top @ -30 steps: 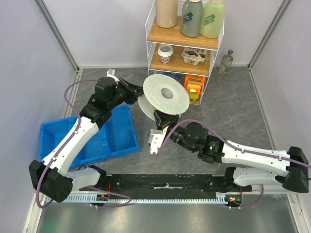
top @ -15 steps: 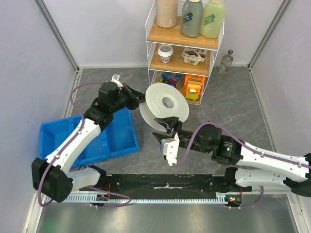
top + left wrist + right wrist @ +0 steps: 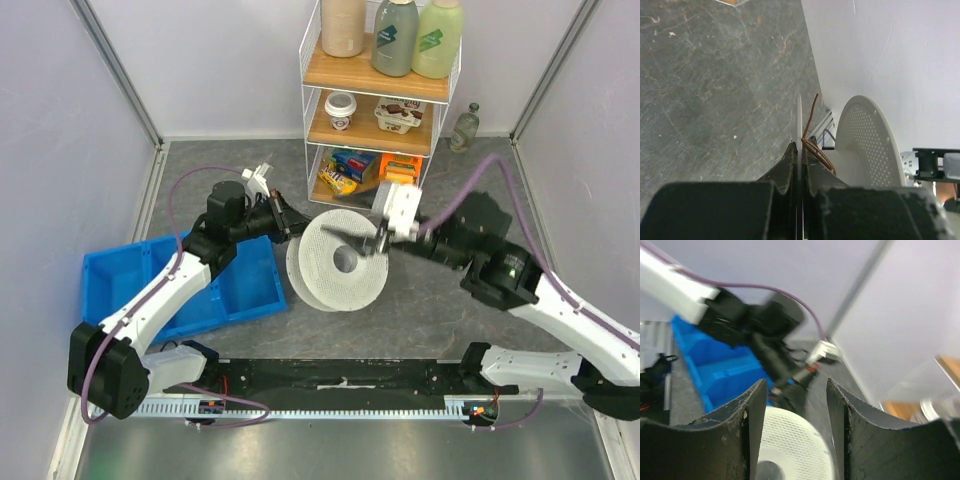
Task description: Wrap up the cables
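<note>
The white perforated spool is held tilted above the table's middle. My left gripper is shut on the thin edge of its near flange. A very thin brownish wire, the cable, loops beside the left jaws in front of the spool's core, one end sticking up. The far flange stands to the right. I cannot make out the cable in the top view. My right gripper hovers over the spool's upper right, open and empty. In the right wrist view its gripper frames the spool.
A white wire shelf with bottles, cups and snack packs stands at the back. A blue bin sits under the left arm. A small glass bottle is at the back right. A black rail runs along the front.
My right arm rose and turned and now hovers above the spool. The spool came down and forward, its flange still in my left gripper.
</note>
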Available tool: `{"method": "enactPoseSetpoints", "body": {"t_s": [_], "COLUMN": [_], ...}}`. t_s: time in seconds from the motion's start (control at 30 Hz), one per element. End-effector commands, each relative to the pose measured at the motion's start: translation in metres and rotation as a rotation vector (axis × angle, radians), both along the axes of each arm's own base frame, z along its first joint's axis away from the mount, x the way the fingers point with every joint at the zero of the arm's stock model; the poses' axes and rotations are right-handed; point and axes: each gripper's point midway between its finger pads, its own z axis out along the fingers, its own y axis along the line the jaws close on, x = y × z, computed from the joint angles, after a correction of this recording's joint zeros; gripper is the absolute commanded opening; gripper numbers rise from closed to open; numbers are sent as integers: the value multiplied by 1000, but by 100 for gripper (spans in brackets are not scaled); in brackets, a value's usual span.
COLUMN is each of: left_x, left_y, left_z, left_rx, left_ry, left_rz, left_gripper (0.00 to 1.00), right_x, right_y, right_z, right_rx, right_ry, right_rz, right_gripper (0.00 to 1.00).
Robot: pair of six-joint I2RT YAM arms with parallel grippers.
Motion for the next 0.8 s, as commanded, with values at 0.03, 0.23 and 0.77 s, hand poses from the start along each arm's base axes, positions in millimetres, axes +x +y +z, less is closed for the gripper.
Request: {"method": "enactPoseSetpoints", "body": {"t_s": [0.03, 0.23, 0.77], "left_x": [-37, -64, -145], "left_y": [-9, -17, -23], "left_z": [31, 18, -22], "left_rx": [-31, -21, -26], "left_ry": [-234, -242, -282], "left_rz": [-225, -356, -895], "left_gripper": [2, 2, 2], "right_x": [49, 69, 34], "right_y": [-20, -29, -39], "right_z": [-47, -93, -172], "right_rx": [-73, -148, -260], "right_ry": [397, 666, 870], "right_rz": [9, 138, 323], "right_gripper": [54, 54, 53]}}
